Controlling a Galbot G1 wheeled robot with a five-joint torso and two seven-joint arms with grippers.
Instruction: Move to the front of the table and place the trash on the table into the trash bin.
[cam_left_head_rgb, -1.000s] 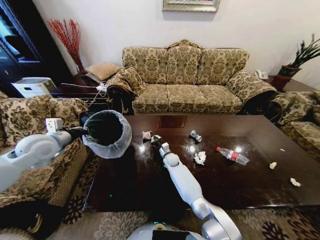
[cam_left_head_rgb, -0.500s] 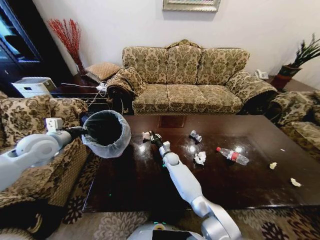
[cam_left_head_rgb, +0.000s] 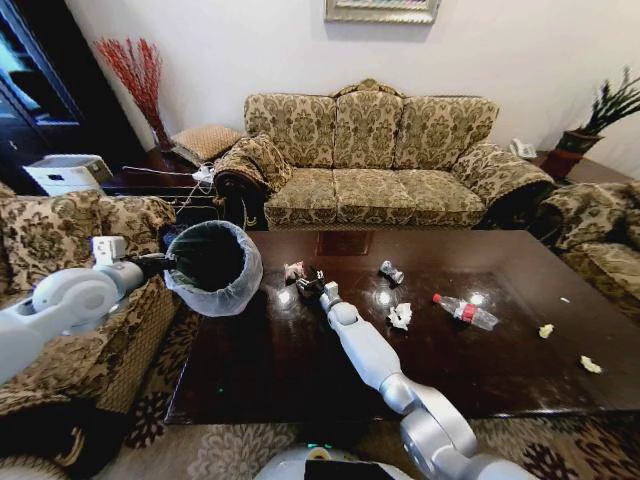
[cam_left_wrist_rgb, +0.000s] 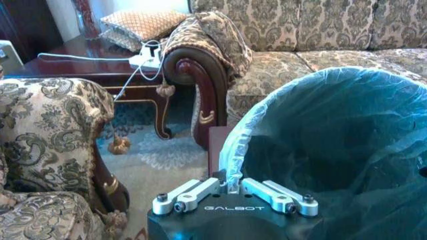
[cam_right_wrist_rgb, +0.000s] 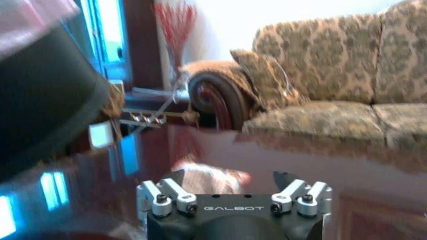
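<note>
Glossy dark brown wood is most of what you get here: the table (cam_left_head_rgb: 300, 370) is a big low rectangle with a mirror-like top, so the ceiling lights bounce off it right among the trash. It sits in front of the robot, with the patterned sofa (cam_left_head_rgb: 370, 160) beyond its far edge.

Next down in size, the trash bin (cam_left_head_rgb: 213, 266) is round, dark inside, with a thin whitish bag folded over the rim. The left gripper (cam_left_wrist_rgb: 233, 192) is pinched shut on that rim and holds the bin tilted off the table's left edge, mouth facing up. My guess is that's so the other arm only has a short carry.

The right gripper (cam_right_wrist_rgb: 233, 182) is stretched out to the far left part of the table with its fingers spread, straddling a crumpled pale paper wad (cam_right_wrist_rgb: 210, 177) that lies on the wood just beside the bin. It isn't gripping anything yet, as far as I can tell.

The rest lies to the right: a clear plastic bottle (cam_left_head_rgb: 465, 311) with a red label on its side, a small crushed silver can (cam_left_head_rgb: 391, 271), another white wad (cam_left_head_rgb: 400, 316), and two tiny pale scraps (cam_left_head_rgb: 546, 330) near the right edge.
</note>
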